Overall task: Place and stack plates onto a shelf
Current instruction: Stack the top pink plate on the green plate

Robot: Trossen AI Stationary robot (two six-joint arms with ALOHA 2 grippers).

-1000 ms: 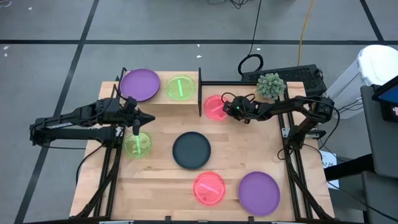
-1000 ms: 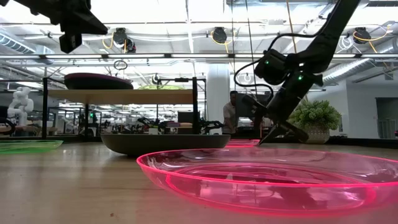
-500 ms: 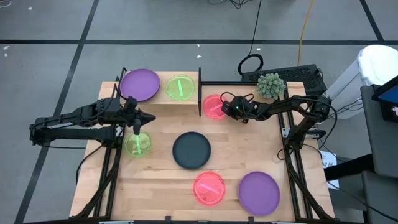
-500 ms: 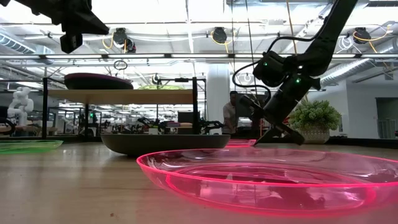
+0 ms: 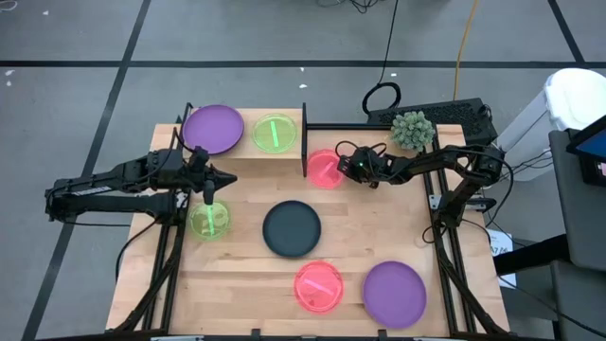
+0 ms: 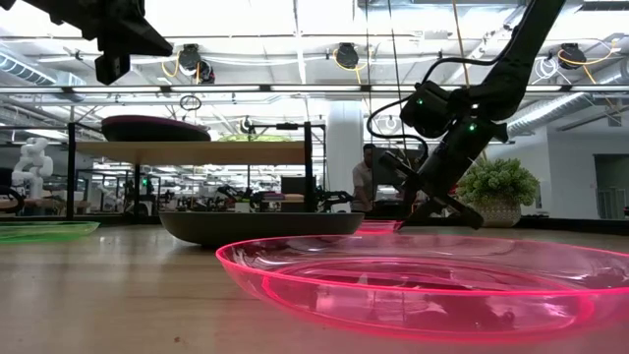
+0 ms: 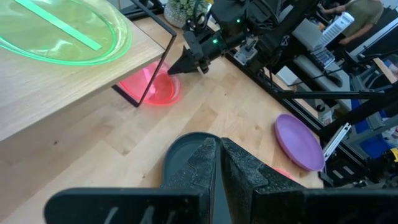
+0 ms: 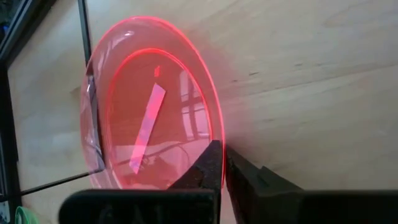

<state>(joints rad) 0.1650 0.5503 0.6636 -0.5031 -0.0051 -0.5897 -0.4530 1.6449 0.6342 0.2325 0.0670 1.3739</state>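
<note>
My right gripper (image 5: pixel 341 167) is shut on a translucent pink plate (image 5: pixel 324 168) just right of the shelf's black right end panel (image 5: pixel 304 142). The plate lies nearly flat on the table. The shelf (image 5: pixel 241 159) carries a purple plate (image 5: pixel 213 128) and a green plate (image 5: pixel 276 133). My left gripper (image 5: pixel 229 180) is shut and empty, hovering in front of the shelf above a green plate (image 5: pixel 209 221) that lies on the table. A dark plate (image 5: pixel 291 228), a second pink plate (image 5: pixel 318 286) and a purple plate (image 5: pixel 395 294) also lie flat on the table. My right gripper pinches the pink plate's rim (image 8: pixel 215 134) on its right side between the two fingers, coming slanting down from the table's right. That rim is still low and the plate is nearly flat. Its opposite rim (image 8: pixel 93 155) is down by the foot of the shelf's end panel.
A potted plant (image 5: pixel 413 130) and a keyboard (image 5: pixel 459 116) sit at the table's far right corner. Bare wood lies between the dark plate and the right edge (image 5: pixel 398 218). In the low view the near pink plate (image 6: pixel 423 280) fills the foreground.
My right gripper has moved a little toward the shelf's end panel. The pink plate still lies nearly flat, and the plate has shifted toward the panel. The left arm has kept still.
</note>
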